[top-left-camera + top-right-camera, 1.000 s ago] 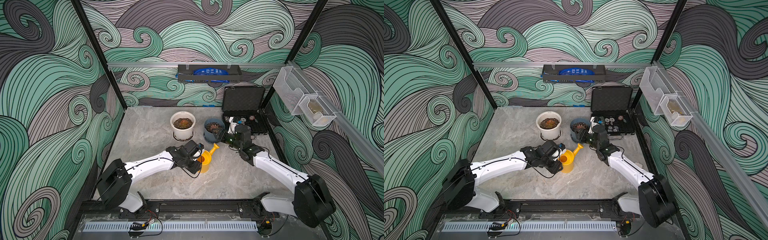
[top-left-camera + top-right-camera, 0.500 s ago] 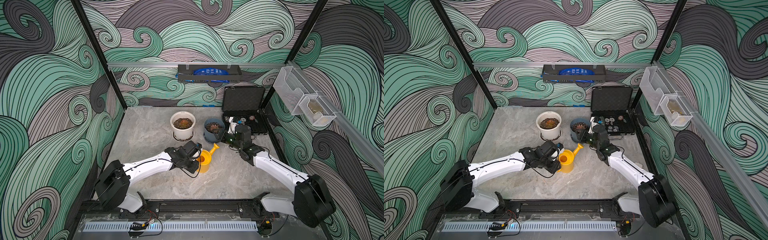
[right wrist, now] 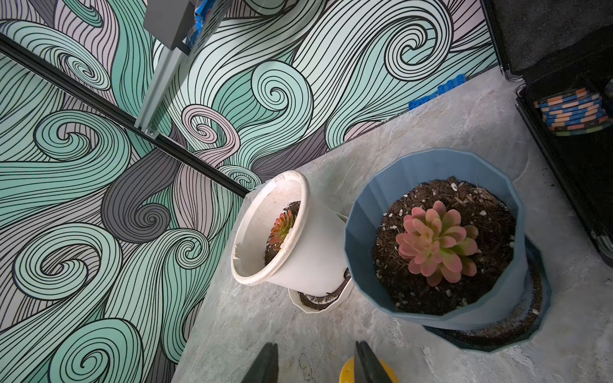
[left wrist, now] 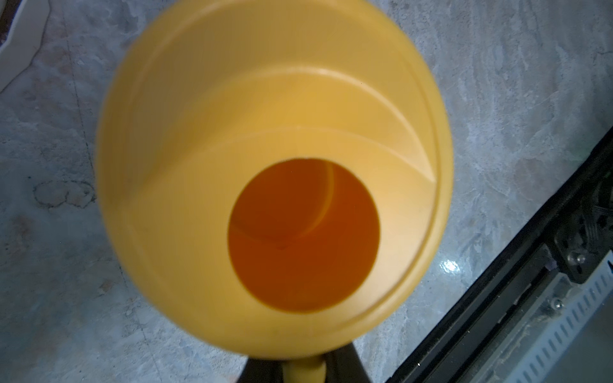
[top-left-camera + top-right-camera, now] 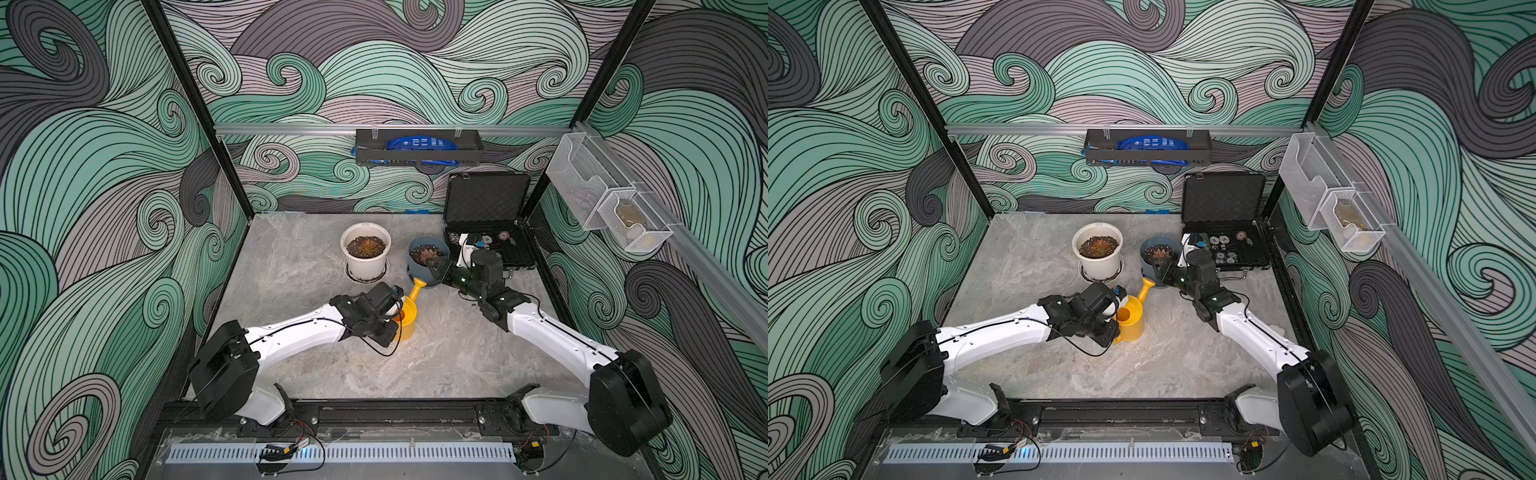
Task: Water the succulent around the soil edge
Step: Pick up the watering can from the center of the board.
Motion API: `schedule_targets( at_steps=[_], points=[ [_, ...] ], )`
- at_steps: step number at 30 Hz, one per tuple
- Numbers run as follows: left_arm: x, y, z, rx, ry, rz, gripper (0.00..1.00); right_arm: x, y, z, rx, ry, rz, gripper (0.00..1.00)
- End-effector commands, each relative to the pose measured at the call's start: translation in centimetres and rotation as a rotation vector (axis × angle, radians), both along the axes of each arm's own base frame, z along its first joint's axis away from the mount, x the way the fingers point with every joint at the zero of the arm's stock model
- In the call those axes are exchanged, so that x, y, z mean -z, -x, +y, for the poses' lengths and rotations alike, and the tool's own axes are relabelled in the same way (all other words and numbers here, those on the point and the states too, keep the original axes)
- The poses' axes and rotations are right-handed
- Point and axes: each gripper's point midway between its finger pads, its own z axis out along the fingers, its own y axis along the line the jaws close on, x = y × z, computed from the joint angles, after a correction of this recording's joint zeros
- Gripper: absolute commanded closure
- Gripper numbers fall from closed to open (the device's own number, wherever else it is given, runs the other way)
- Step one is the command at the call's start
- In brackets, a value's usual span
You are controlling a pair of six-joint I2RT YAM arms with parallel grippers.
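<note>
We've got our left gripper (image 4: 303,366) clenched on the handle of the yellow watering can (image 4: 272,165), which sits upright. Our right gripper (image 3: 315,363) hangs spread, gripping nothing. Just ahead of it we see the succulent (image 3: 436,242) in its blue pot (image 3: 414,165).

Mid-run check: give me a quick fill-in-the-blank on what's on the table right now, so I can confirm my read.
1. The left tool is shut on the ____ of the watering can.
2. The right tool stands open next to the can's ____.
3. The pot nearest the black case is coloured ____.
4. The white pot holds soil and a ____.

Missing words: handle; spout; blue; succulent.
</note>
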Motion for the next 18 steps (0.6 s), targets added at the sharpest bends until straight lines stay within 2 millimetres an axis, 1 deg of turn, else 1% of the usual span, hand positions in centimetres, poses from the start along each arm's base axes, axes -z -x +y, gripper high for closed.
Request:
schedule_targets(
  at_steps=[1,4,6,7,10,12,15,18],
  points=[
    [-3.8,0.1,0.0,-0.010,0.062,-0.048,1.00,-1.1,0.2,-0.6,0.016,0.002,-0.036,0.59],
    [-6.0,0.5,0.7,-0.020,0.070,-0.053,1.00,-1.9,0.4,-1.1,0.030,-0.004,-0.062,0.59],
    [-7.1,0.9,1.5,-0.037,0.068,-0.049,1.00,-2.8,0.7,-1.4,0.036,-0.010,-0.099,0.59],
    [-7.7,1.2,1.8,-0.049,0.072,-0.044,1.00,-3.6,1.0,-1.7,0.042,-0.017,-0.130,0.59],
    [-9.5,2.1,3.2,-0.086,0.085,-0.034,1.00,-5.0,1.9,-2.8,0.078,-0.041,-0.214,0.58],
    [-10.5,2.9,4.5,-0.117,0.084,-0.022,1.00,-5.9,2.4,-3.5,0.106,-0.057,-0.262,0.57],
    [-12.2,4.0,6.2,-0.160,0.105,-0.020,1.00,-6.2,2.6,-3.8,0.122,-0.059,-0.279,0.57],
    [-13.9,4.9,8.2,-0.218,0.131,-0.038,1.00,-6.1,2.5,-3.5,0.107,-0.063,-0.269,0.57]
  ],
)
